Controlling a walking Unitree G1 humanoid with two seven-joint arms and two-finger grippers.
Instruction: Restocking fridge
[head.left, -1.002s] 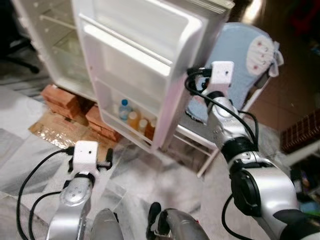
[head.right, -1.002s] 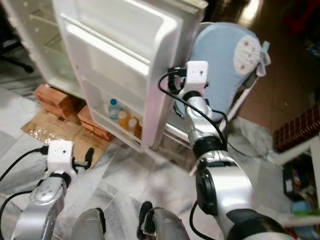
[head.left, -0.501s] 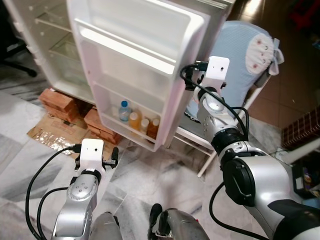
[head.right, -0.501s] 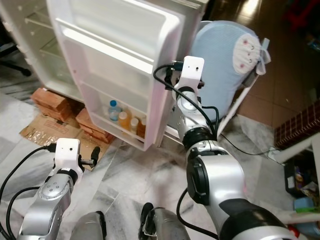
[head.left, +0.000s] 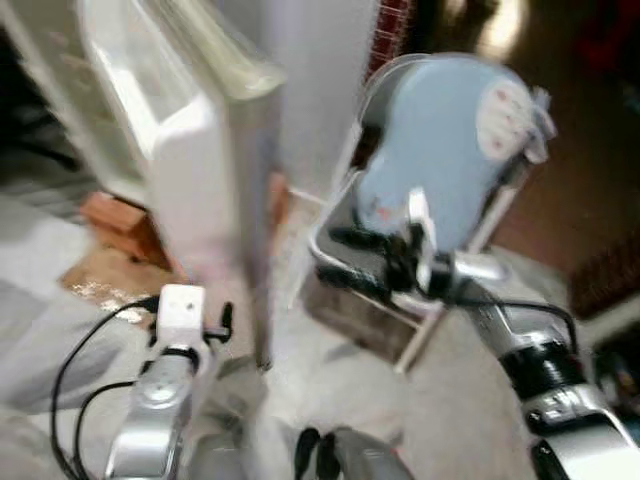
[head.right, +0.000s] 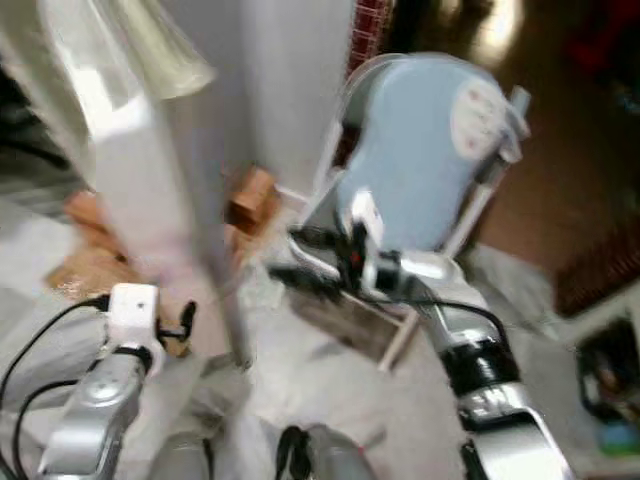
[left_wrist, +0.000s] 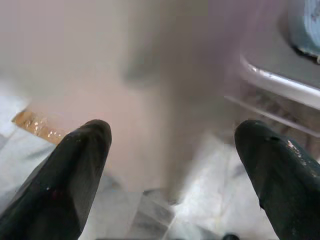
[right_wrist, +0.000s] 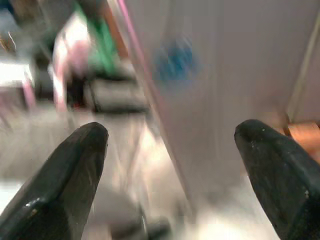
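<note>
Fridge door (head.left: 215, 190) stands upright, edge-on — right gripper (head.left: 345, 255) beside it.

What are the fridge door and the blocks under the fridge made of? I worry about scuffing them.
The fridge door looks like glossy white moulded plastic, judging by its rounded, shiny edges, though blur leaves that open. The blocks look like rough reddish-brown clay bricks with a matte surface.
</note>
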